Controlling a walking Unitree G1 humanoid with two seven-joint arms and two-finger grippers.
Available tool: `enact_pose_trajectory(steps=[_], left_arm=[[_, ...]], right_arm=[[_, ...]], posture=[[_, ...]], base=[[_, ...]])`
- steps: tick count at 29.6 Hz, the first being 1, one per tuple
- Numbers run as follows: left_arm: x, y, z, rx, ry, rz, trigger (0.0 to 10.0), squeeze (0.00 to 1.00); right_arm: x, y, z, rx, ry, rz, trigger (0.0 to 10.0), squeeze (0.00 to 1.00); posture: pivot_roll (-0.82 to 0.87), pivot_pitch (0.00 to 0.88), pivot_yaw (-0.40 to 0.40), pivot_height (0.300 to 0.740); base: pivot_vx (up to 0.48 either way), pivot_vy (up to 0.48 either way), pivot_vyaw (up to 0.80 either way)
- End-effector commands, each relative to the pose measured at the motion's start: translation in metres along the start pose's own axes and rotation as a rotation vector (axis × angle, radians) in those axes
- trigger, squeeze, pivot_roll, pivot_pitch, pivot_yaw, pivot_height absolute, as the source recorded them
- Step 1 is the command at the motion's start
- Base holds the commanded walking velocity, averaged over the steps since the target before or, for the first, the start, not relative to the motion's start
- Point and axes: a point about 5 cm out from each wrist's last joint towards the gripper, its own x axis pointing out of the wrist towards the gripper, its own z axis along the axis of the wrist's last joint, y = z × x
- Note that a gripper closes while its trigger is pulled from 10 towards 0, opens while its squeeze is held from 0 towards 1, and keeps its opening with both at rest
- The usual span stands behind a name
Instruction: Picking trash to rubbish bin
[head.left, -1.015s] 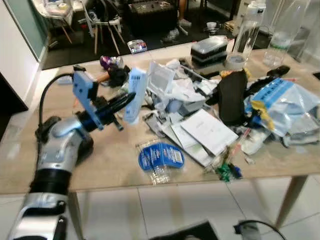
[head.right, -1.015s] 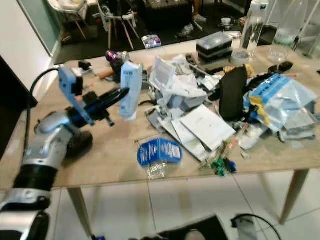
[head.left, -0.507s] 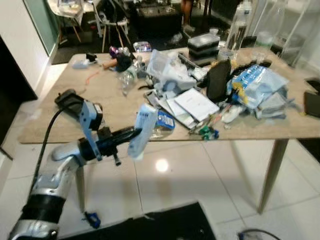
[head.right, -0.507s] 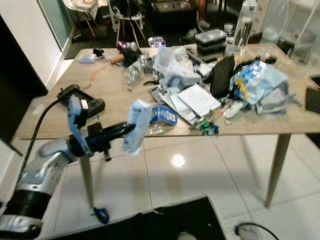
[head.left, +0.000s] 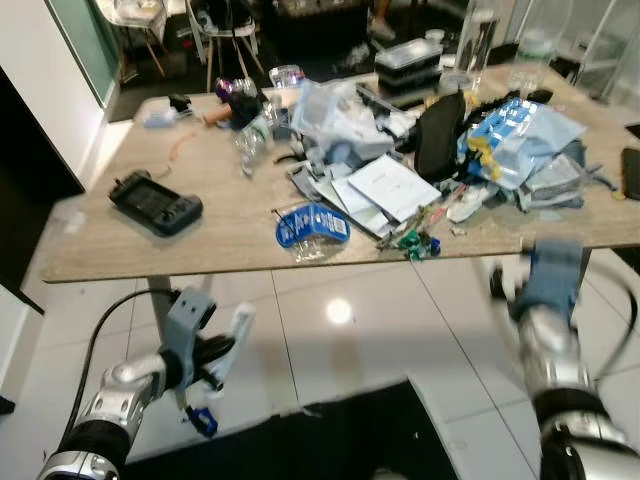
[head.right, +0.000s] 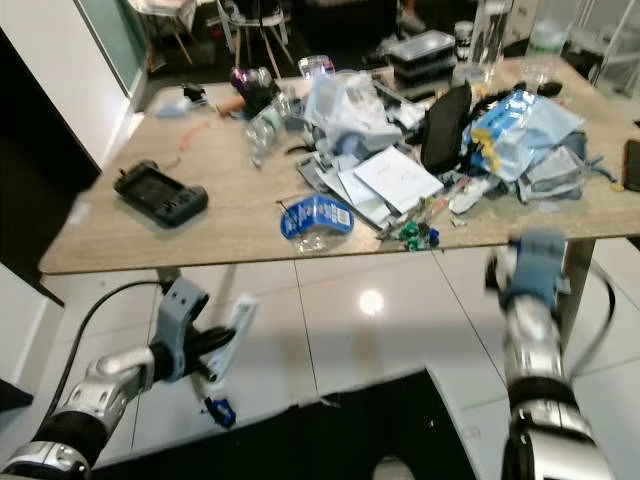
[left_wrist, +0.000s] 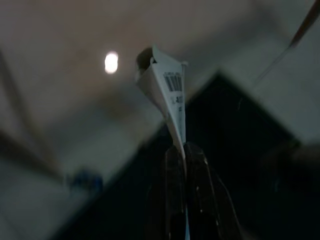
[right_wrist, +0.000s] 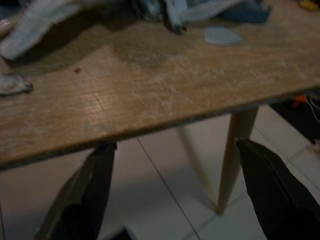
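The long wooden table stood heaped with litter too tangled to count, though one black controller and one blue wrapper lay apart near its front edge. Below it, over the white tiled floor, the left gripper held its fingers clamped on a single flattened white carton, barcode showing. The right gripper hung blurred by the table's edge, its two fingers spread wide.

Game controller on table left, litter heap right, floor in front.
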Motion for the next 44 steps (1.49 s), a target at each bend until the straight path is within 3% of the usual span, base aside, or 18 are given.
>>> enact_pose_trajectory(steps=[1, 2, 5, 8, 10, 12, 13, 15, 17, 18, 20, 21, 22, 23, 26, 29, 32, 44], left_arm=[[-0.009, -0.003, -0.04, -0.033, 0.138, 0.056, 10.0, 0.0], [-0.012, -0.006, -0.052, -0.044, 0.181, 0.07, 10.0, 0.0], [-0.015, -0.009, -0.063, -0.048, 0.22, 0.077, 10.0, 0.0], [-0.025, -0.027, -0.101, -0.085, 0.337, 0.06, 10.0, 0.0], [-0.031, -0.042, -0.124, -0.071, 0.428, 0.038, 10.0, 0.0], [-0.032, -0.045, -0.128, -0.059, 0.448, 0.025, 10.0, 0.0], [-0.035, -0.053, -0.137, -0.047, 0.487, -0.002, 10.0, 0.0], [-0.035, -0.053, -0.137, -0.047, 0.487, -0.002, 10.0, 0.0], [-0.037, -0.059, -0.144, -0.047, 0.51, -0.009, 10.0, 0.0], [-0.038, -0.062, -0.147, -0.05, 0.523, -0.014, 10.0, 0.0], [-0.04, -0.066, -0.153, -0.047, 0.544, -0.025, 10.0, 0.0], [-0.04, -0.066, -0.153, -0.047, 0.544, -0.025, 10.0, 0.0], [-0.04, -0.068, -0.153, -0.032, 0.551, -0.045, 10.0, 0.0], [-0.039, -0.069, -0.153, -0.026, 0.553, -0.054, 10.0, 0.0], [-0.036, -0.071, -0.151, -0.015, 0.548, -0.073, 10.0, 0.0], [-0.029, -0.079, -0.147, 0.004, 0.541, -0.102, 10.0, 0.0], [-0.019, -0.092, -0.144, 0.011, 0.53, -0.122, 10.0, 0.0], [-0.01, -0.125, -0.149, 0.013, 0.535, -0.164, 10.0, 0.0]], right_arm=[[0.002, 0.019, 0.135, 0.091, -0.442, 0.065, 10.0, 0.0], [-0.003, 0.023, 0.155, 0.111, -0.495, 0.082, 10.0, 0.0], [-0.008, 0.026, 0.171, 0.134, -0.543, 0.099, 10.0, 0.0], [-0.029, 0.037, 0.226, 0.154, -0.703, 0.151, 10.0, 0.0], [-0.036, 0.046, 0.241, 0.188, -0.722, 0.211, 10.0, 0.0], [-0.036, 0.05, 0.24, 0.201, -0.693, 0.245, 10.0, 0.0], [-0.042, 0.078, 0.229, 0.168, -0.583, 0.483, 10.0, 0.0], [-0.042, 0.078, 0.229, 0.168, -0.583, 0.483, 10.0, 0.0], [-0.063, 0.104, 0.221, 0.176, -0.528, 0.747, 10.0, 0.0], [-0.073, 0.109, 0.227, 0.183, -0.565, 0.784, 10.0, 0.0], [-0.082, 0.105, 0.252, 0.216, -0.652, 0.702, 10.0, 0.0], [-0.082, 0.105, 0.252, 0.216, -0.652, 0.702, 10.0, 0.0], [-0.085, 0.096, 0.283, 0.19, -0.747, 0.604, 10.0, 0.0], [-0.087, 0.092, 0.296, 0.173, -0.785, 0.558, 10.0, 0.0], [-0.09, 0.086, 0.318, 0.122, -0.84, 0.482, 10.0, 0.0], [-0.098, 0.078, 0.358, 0.021, -0.915, 0.337, 10.0, 0.0], [-0.117, 0.078, 0.389, -0.001, -0.991, 0.307, 10.0, 0.0], [-0.135, 0.091, 0.411, -0.039, -1.05, 0.312, 10.0, 0.0]], posture=[[-0.07, 0.117, 0.115, 0.74], [-0.07, 0.117, 0.115, 0.74], [-0.07, 0.117, 0.115, 0.74], [-0.07, 0.124, 0.113, 0.74], [-0.07, 0.124, 0.112, 0.74], [-0.07, 0.124, 0.112, 0.74], [-0.07, 0.122, 0.108, 0.74], [-0.07, 0.122, 0.108, 0.74], [-0.07, 0.121, 0.107, 0.74], [-0.07, 0.124, 0.107, 0.74], [-0.07, 0.124, 0.107, 0.74], [-0.07, 0.124, 0.107, 0.74], [-0.08, 0.121, 0.119, 0.74], [-0.08, 0.121, 0.119, 0.74], [-0.08, 0.117, 0.122, 0.74], [-0.09, 0.115, 0.118, 0.74], [-0.09, 0.117, 0.112, 0.74], [-0.1, 0.127, 0.109, 0.74]], base=[[0.0, 0.0, 0.0], [0.0, 0.0, 0.0], [0.0, 0.0, 0.0], [0.0, 0.0, 0.0], [0.0, 0.0, 0.0], [0.0, 0.0, 0.0], [0.0, 0.0, 0.0], [0.0, 0.0, 0.0], [0.0, 0.0, 0.0], [0.0, 0.0, 0.0], [0.0, 0.0, 0.0], [0.0, 0.0, 0.0], [0.0, 0.0, 0.0], [0.0, 0.0, 0.0], [0.0, 0.0, 0.0], [0.0, 0.0, 0.0], [0.0, 0.0, 0.0], [0.0, 0.0, 0.0]])
